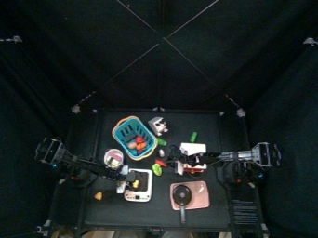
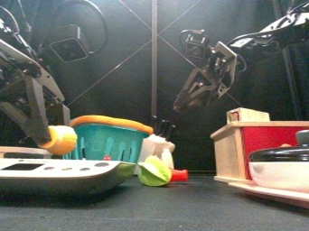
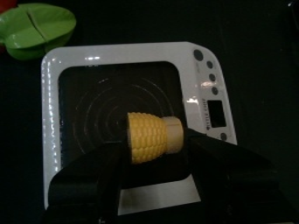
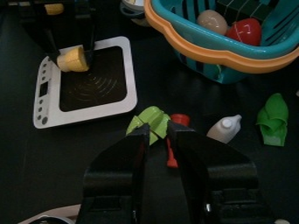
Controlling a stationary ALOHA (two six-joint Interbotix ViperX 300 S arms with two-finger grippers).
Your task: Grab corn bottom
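Corn piece: a short yellow toy corn half with a pale cut end, held above the white-framed toy cooktop with a dark round-ringed plate; whether it touches the plate I cannot tell.
Left claw: the left claw is clamped on the corn piece, one black jaw at each end of it.
Right claw: the right claw hangs raised over the black table, jaws apart with nothing between them.
How it handles: it looks like hollow plastic, so probably light and stiff; the ribbed kernels should give some bite, but the rounded body could roll or squirt out of flat jaws.
Where to hold: across the widest part of the kernelled body, not end to end as now, looks safer than the narrow pale end.
Left wrist view only: shows the grip itself and the cooktop's buttons and display, plus a green lobed toy beyond the cooktop.
Right wrist view only: shows the teal basket with an orange rim holding toy food, a small white bottle and green leafy toys on the table near it.
Front view only: shows the corn piece at about the height of the basket's side, and a red and wood toy stove to the right.
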